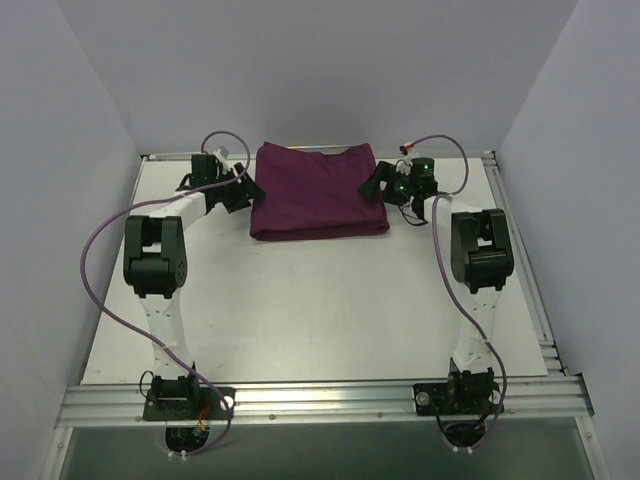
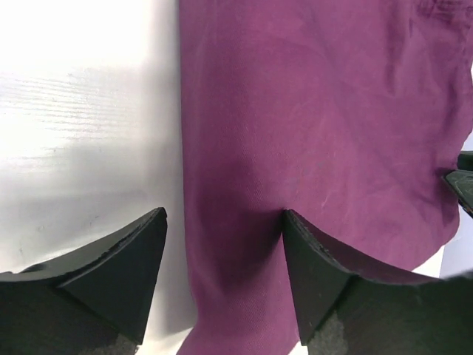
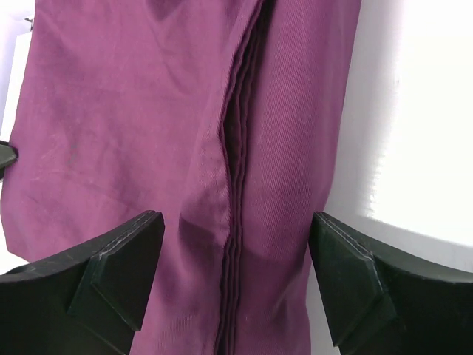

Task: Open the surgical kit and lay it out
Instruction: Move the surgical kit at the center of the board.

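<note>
At far centre of table, cloth wrap lies folded shut, contents hidden. Both spread open, holding nothing: left gripper over wrap's left edge, right gripper astride right-side fold. Nothing unwrapped yet; unfolding and laying-out all remain.

White table, alu frame rail
</note>
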`<move>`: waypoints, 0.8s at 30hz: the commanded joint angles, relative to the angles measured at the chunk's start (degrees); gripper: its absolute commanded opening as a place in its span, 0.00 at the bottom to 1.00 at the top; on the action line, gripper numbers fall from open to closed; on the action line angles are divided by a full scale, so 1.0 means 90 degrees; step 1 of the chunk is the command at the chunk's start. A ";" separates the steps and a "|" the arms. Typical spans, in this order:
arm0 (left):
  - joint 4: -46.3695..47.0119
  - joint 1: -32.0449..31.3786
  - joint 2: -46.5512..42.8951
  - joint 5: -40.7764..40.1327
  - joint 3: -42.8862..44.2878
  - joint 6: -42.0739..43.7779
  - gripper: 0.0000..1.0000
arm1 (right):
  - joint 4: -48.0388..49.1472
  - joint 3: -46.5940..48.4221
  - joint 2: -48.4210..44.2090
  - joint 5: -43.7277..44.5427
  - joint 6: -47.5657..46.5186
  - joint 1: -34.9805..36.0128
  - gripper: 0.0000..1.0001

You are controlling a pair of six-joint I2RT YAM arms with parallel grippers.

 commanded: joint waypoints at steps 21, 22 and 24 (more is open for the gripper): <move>-0.0134 -0.0284 0.0275 0.0494 0.0138 -0.0107 0.10 | -0.0293 0.0116 -0.0066 -0.0077 -0.0067 0.0374 0.15; -0.0125 -0.0284 0.0235 0.0494 0.0079 -0.0107 0.10 | -0.0274 0.0028 -0.0106 -0.0067 -0.0057 0.0374 0.14; -0.0095 -0.0275 0.0079 0.0504 -0.0144 -0.0116 0.08 | -0.0167 -0.0244 -0.0300 -0.0048 -0.0028 0.0383 0.11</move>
